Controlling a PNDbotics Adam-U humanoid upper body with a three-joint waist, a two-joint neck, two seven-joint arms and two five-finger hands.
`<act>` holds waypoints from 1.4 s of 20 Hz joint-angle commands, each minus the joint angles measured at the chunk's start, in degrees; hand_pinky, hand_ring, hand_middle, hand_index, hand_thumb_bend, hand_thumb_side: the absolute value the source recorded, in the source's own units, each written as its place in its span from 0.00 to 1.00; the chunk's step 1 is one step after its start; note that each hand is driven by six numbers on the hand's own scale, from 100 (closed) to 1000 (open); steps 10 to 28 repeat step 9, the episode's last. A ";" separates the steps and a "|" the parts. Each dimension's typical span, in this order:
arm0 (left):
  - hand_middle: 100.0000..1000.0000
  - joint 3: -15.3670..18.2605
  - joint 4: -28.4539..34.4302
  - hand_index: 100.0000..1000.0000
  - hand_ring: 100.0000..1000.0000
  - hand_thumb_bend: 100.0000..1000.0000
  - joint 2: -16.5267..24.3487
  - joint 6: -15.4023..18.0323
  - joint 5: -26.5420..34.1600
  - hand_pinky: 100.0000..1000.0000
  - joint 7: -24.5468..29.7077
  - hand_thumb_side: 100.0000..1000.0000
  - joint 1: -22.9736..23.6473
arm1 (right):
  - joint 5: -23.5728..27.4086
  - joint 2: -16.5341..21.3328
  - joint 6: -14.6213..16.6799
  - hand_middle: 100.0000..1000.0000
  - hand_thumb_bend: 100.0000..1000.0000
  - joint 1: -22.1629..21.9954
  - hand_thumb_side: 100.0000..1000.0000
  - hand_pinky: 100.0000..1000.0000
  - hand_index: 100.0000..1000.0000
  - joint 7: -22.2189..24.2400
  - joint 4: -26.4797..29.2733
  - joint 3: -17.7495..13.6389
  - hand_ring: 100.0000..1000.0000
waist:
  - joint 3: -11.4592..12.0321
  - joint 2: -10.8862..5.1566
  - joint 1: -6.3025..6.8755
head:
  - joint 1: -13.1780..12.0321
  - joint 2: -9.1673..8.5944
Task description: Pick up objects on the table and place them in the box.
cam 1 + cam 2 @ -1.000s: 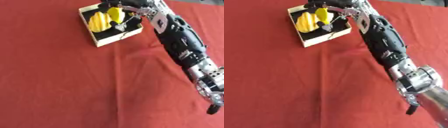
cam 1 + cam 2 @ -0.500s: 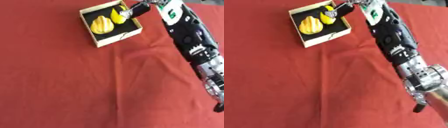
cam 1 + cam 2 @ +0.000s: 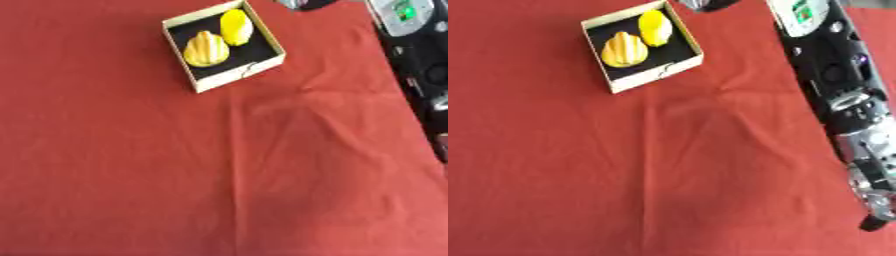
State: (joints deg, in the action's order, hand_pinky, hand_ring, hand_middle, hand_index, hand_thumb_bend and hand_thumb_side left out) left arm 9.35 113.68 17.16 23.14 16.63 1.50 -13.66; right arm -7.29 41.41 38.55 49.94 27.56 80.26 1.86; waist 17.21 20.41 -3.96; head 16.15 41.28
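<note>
Just below the right hand (image 3: 707, 4), a striped yellow thing (image 3: 624, 49) and a plain yellow thing (image 3: 654, 28) are being kept safe side by side inside the box (image 3: 654, 76), while the hand is being cut off up top, so whether it is open or holding anything cannot be told.

Open red cloth (image 3: 236, 175) stretches unobstructed left of the right arm (image 3: 842, 95); the only obstacle is the box (image 3: 686, 46) up-left of it, holding two yellow objects (image 3: 625, 49).

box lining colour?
Black inside the box, cream walls; clearest in the left eye view.
</note>
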 commanded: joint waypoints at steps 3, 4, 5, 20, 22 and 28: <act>0.74 1.09 0.91 0.84 0.77 0.02 1.99 0.99 -0.74 0.86 -1.19 0.68 0.45 | 13.13 8.88 -4.61 0.74 0.00 -9.10 0.10 0.65 0.87 -3.03 16.77 -5.11 0.87 | -1.29 -1.75 1.28 | -2.64 0.16; 0.74 1.18 0.91 0.84 0.77 0.01 2.11 1.18 -0.89 0.86 -1.43 0.68 0.60 | 14.38 9.71 -5.46 0.73 0.00 -11.21 0.09 0.64 0.87 -4.17 19.37 -6.10 0.86 | -1.67 -1.82 1.48 | -3.24 0.18; 0.74 1.30 0.91 0.84 0.77 0.01 2.27 1.38 -1.05 0.86 -1.69 0.68 0.69 | 15.37 10.59 -6.13 0.73 0.00 -13.90 0.09 0.64 0.86 -5.83 22.08 -7.39 0.86 | -2.21 -1.90 1.74 | -3.92 0.24; 0.74 1.49 0.91 0.84 0.77 0.01 2.79 2.07 -1.46 0.86 -2.46 0.67 0.78 | 16.58 12.14 -7.94 0.72 0.00 -23.78 0.24 0.71 0.84 -13.06 30.06 -11.65 0.85 | -3.71 -2.18 2.54 | -5.54 0.37; 0.74 1.49 0.91 0.84 0.77 0.01 2.79 2.07 -1.46 0.86 -2.46 0.67 0.78 | 16.58 12.14 -7.94 0.72 0.00 -23.78 0.24 0.71 0.84 -13.06 30.06 -11.65 0.85 | -3.71 -2.18 2.54 | -5.54 0.37; 0.74 1.49 0.91 0.84 0.77 0.01 2.79 2.07 -1.46 0.86 -2.46 0.67 0.78 | 16.58 12.14 -7.94 0.72 0.00 -23.78 0.24 0.71 0.84 -13.06 30.06 -11.65 0.85 | -3.71 -2.18 2.54 | -5.54 0.37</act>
